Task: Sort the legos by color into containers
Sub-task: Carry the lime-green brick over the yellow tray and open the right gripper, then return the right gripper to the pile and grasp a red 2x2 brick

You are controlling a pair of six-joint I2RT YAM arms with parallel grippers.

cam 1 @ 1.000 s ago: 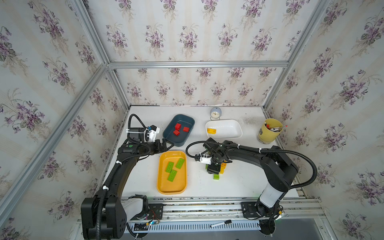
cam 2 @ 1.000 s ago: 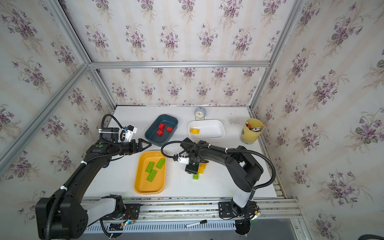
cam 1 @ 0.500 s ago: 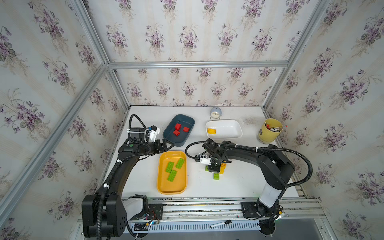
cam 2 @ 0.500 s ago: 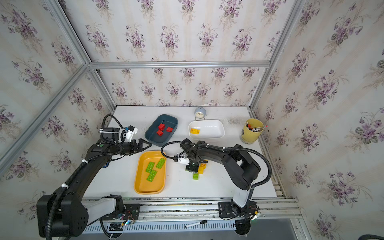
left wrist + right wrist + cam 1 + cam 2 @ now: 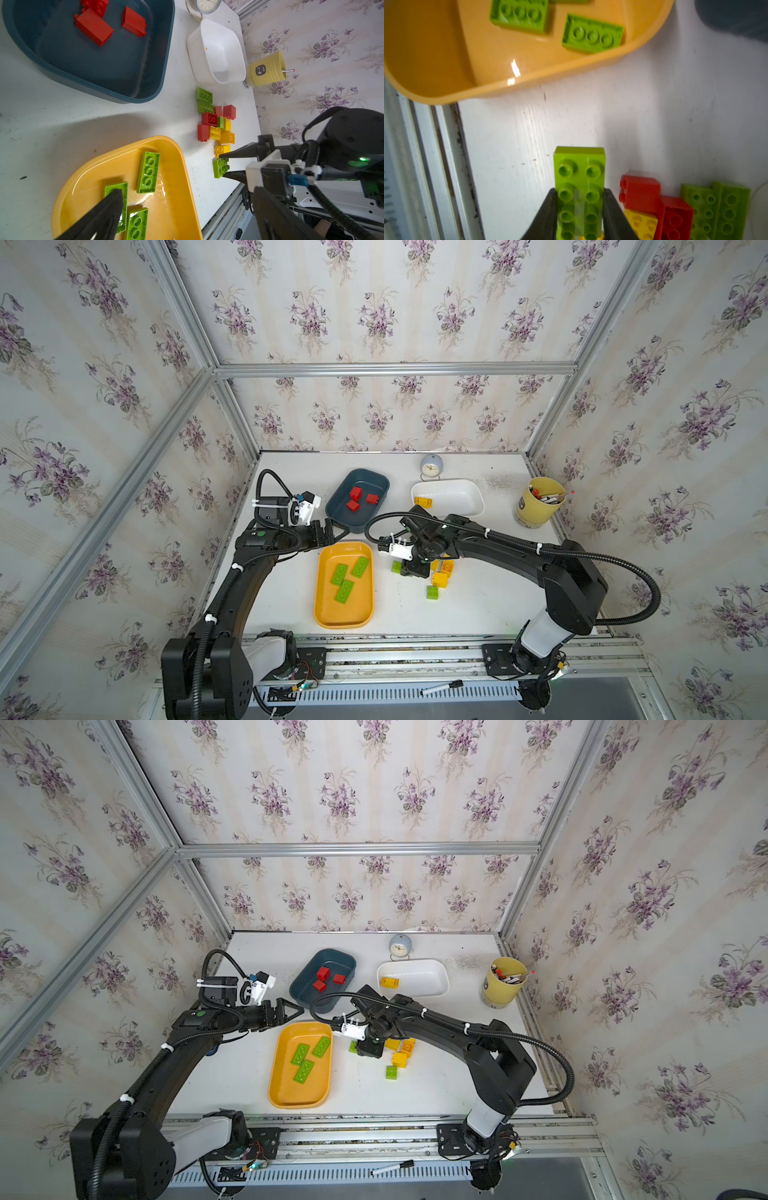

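left gripper [image 5: 297, 1011] jaws apart, empty, hovering by blue tray [image 5: 376, 483] (three red bricks [image 5: 359, 499]). orange tray [image 5: 345, 612], nearer: three green bricks [image 5: 347, 578]. right gripper [image 5: 579, 192] clamped on oblong green brick [image 5: 579, 164], left edge of loose pile [image 5: 442, 570]. white tray [image 5: 453, 499], far right: one yellow brick [image 5: 422, 501].

You've got smooth, glossy plastic on that green lego [image 5: 579, 166], a shiny yellow-orange plastic tray [image 5: 436, 62] catching glare, and a scuffed matt white bench [image 5: 654, 124].
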